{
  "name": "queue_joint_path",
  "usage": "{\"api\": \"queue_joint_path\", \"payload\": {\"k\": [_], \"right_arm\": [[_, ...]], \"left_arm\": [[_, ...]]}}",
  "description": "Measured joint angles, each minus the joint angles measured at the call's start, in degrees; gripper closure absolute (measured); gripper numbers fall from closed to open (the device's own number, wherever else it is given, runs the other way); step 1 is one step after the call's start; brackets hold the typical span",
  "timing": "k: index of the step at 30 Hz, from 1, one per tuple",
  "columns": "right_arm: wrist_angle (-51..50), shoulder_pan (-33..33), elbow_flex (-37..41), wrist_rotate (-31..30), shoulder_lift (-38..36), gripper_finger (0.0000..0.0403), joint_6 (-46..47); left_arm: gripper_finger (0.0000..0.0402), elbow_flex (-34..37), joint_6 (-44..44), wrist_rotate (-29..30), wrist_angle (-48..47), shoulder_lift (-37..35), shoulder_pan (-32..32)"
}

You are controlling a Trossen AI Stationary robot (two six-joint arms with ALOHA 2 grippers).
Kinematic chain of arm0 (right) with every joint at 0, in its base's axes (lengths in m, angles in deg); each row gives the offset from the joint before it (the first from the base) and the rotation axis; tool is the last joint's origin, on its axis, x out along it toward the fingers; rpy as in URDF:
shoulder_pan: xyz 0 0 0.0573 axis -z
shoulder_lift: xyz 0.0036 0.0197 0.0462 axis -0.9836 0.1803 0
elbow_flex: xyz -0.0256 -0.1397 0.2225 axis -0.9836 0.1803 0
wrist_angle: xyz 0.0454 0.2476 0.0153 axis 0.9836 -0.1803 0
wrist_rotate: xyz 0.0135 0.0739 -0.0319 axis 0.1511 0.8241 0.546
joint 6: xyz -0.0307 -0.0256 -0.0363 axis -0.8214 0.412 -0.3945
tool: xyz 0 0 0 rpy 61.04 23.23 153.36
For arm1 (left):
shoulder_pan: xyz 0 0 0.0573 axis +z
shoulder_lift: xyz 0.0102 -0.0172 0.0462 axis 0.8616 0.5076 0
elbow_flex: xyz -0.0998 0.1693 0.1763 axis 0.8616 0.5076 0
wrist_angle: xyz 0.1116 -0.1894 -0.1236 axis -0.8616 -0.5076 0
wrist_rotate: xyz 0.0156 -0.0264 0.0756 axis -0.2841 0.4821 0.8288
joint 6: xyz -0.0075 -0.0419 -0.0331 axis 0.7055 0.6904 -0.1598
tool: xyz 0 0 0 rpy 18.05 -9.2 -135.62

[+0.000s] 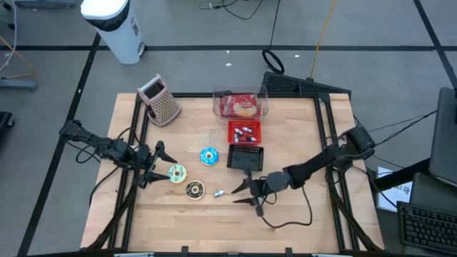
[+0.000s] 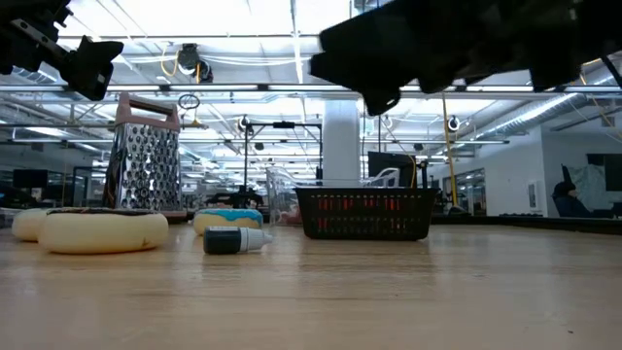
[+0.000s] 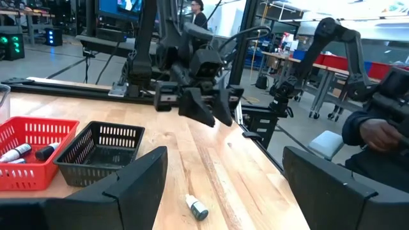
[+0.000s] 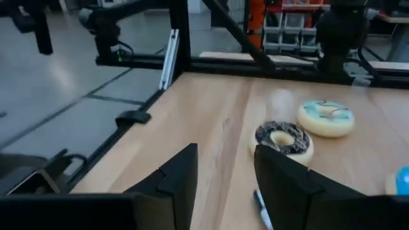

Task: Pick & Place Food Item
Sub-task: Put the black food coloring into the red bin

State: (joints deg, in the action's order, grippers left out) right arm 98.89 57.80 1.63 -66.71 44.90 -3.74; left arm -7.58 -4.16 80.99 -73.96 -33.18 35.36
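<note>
Three doughnuts lie flat on the wooden table (image 1: pixel 300 143): a blue-iced one (image 1: pixel 208 156), a pale-iced one (image 1: pixel 176 172) and a chocolate-topped one (image 1: pixel 194 189), which also shows in the right wrist view (image 4: pixel 283 139). My right gripper (image 1: pixel 239 194) hovers open above the table, right of the chocolate doughnut, with nothing between its fingers (image 4: pixel 182 176). A small white-capped bottle (image 1: pixel 218 193) lies on its side between that gripper and the doughnut. My left gripper (image 1: pixel 158 165) waits open at the table's left, next to the pale doughnut.
A black basket (image 1: pixel 245 156) and a red basket (image 1: pixel 244 132) holding small bottles stand at mid-table. Behind them are a clear box of food (image 1: pixel 240 103) and a metal grater (image 1: pixel 161 100). A person (image 3: pixel 377 137) sits beyond the table's right side.
</note>
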Motion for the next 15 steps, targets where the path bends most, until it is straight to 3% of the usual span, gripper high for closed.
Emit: {"api": "queue_joint_path", "payload": {"k": [3, 11, 15], "right_arm": [[-3.21, 1.06, -3.26, 0.3, 1.84, 0.0245, 0.03], [-36.33, 2.33, -17.7, -1.93, 2.57, 0.0162, -4.76], [-37.07, 3.6, -17.75, -2.74, 2.64, 0.0153, -6.82]], "left_arm": [[0.0091, 0.0, 0.0, -0.01, 0.0, 0.02, -0.01], [0.0091, 0.0, 0.0, 0.0, -0.02, 0.01, 0.0], [0.0092, 0.0, 0.0, -0.01, -0.02, 0.02, 0.01]]}}
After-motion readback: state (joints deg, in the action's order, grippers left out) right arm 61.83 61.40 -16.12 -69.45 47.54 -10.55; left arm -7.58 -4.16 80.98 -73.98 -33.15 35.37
